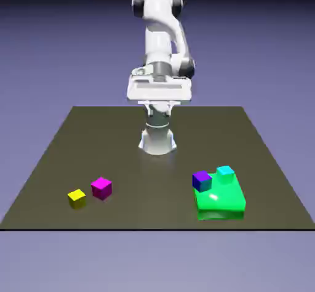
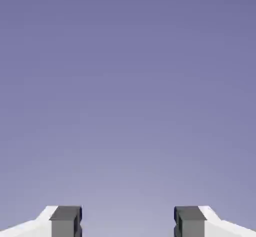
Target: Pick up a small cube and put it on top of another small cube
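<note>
Exterior view: the white arm (image 1: 158,38) stands over the far part of the dark tabletop (image 1: 147,180), its round base (image 1: 157,141) near the middle of the far side. The hand (image 1: 159,108) hangs in front of the arm, high above the tabletop and well apart from every cube. Its two fingers are spread, with nothing between them; the hand view shows the grey fingertips (image 2: 65,222) at the lower left and lower right, and behind them only the plain blue-violet backdrop (image 2: 128,96). The small yellow cube (image 1: 77,199) sits on the tabletop at the exterior view's left, toward the near edge. Just beside it, to the right and slightly farther back, is the magenta cube (image 1: 102,188), a little larger; the two are apart. Over at the exterior view's right lies a bright green block (image 1: 219,201), wide and low, with a glossy highlight on its top. By its far edge is the cyan cube (image 1: 226,174), and near its far left corner is a blue-purple cube (image 1: 202,181). Whether that last cube rests on the block or only against it, I cannot tell.
</note>
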### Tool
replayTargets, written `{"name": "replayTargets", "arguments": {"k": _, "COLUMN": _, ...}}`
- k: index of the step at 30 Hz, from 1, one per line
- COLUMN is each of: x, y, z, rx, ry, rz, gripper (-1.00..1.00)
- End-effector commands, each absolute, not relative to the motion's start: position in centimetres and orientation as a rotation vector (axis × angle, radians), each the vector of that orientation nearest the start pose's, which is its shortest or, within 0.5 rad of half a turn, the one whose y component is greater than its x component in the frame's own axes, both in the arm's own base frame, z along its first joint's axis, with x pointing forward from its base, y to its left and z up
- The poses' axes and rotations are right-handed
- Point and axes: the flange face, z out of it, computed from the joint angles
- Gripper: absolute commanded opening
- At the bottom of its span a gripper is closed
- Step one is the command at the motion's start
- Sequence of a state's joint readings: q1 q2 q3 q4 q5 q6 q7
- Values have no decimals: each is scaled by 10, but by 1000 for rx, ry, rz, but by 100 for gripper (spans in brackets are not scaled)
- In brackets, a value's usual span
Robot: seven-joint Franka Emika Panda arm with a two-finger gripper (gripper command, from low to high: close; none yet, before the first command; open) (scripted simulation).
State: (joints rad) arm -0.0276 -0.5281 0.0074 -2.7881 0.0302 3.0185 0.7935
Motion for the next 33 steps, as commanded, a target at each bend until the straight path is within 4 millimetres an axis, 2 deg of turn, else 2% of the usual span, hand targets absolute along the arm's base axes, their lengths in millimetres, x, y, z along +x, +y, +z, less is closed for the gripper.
{"name": "replayTargets", "arguments": {"k": 1, "x": 405, "y": -23, "z": 443, "rx": -2403, "ry": 1213, "rz": -933, "gripper": 0}}
{"name": "replayTargets", "arguments": {"k": 7, "x": 433, "y": -104, "z": 392, "rx": -2033, "ry": 1876, "rz": -631, "gripper": 0}}
{"name": "replayTargets", "arguments": {"k": 13, "x": 439, "y": -187, "z": 331, "rx": -1471, "ry": 2405, "rz": -316, "gripper": 0}}
{"name": "replayTargets", "arguments": {"k": 19, "x": 422, "y": -266, "z": 261, "rx": -763, "ry": 2745, "rz": 10, "gripper": 0}}
{"name": "replayTargets", "arguments": {"k": 25, "x": 387, "y": -332, "z": 187, "rx": 30, "ry": 2853, "rz": 344, "gripper": 0}}
{"name": "replayTargets", "arguments": {"k": 27, "x": 384, "y": -336, "z": 182, "rx": 79, "ry": 2851, "rz": 364, "gripper": 0}}
{"name": "replayTargets", "arguments": {"k": 32, "x": 397, "y": -324, "z": 118, "rx": 78, "ry": 2851, "rz": 364, "gripper": 0}}
{"name": "replayTargets", "arguments": {"k": 33, "x": 397, "y": -324, "z": 116, "rx": 79, "ry": 2851, "rz": 364, "gripper": 0}}
